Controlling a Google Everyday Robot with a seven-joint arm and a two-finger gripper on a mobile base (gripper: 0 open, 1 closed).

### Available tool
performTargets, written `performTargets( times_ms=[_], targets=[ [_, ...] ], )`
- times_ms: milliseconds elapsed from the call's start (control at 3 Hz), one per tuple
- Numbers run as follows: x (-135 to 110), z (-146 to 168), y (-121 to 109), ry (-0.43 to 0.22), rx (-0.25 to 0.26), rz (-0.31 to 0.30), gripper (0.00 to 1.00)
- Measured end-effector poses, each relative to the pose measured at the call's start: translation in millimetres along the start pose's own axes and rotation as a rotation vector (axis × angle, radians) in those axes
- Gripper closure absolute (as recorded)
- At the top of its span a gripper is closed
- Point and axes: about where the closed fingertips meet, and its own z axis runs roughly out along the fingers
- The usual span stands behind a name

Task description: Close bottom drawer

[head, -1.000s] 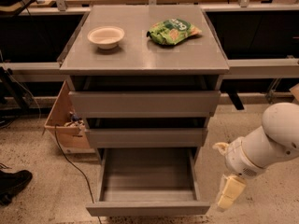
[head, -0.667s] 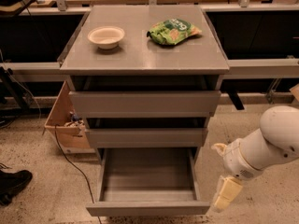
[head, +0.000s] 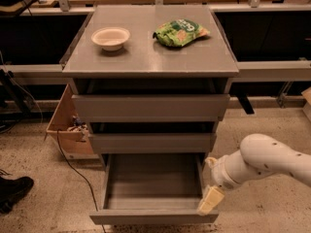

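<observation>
In the camera view, the bottom drawer (head: pixel 153 217) stands pulled far out at the lower centre of the frame, with its grey tray open to see. The end effector (head: pixel 210 199) is at the lower right, just beside the right corner of the drawer front. I cannot tell if it touches the drawer, but it is spread wide. On the table (head: pixel 146 55) above, a white bowl (head: pixel 111 37) and a green bag (head: pixel 181 32) lie apart.
</observation>
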Motion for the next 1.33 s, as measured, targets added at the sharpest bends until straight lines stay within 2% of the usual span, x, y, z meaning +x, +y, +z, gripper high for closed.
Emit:
performTargets(
  times_ms=[333,1000,1333],
  targets=[
    [18,55,-27,-0.014,0.022,0.01,0.0],
    [62,150,-65,-0.01,-0.002,0.039,0.0],
    [62,150,-65,-0.01,-0.002,0.039,0.0]
  ],
)
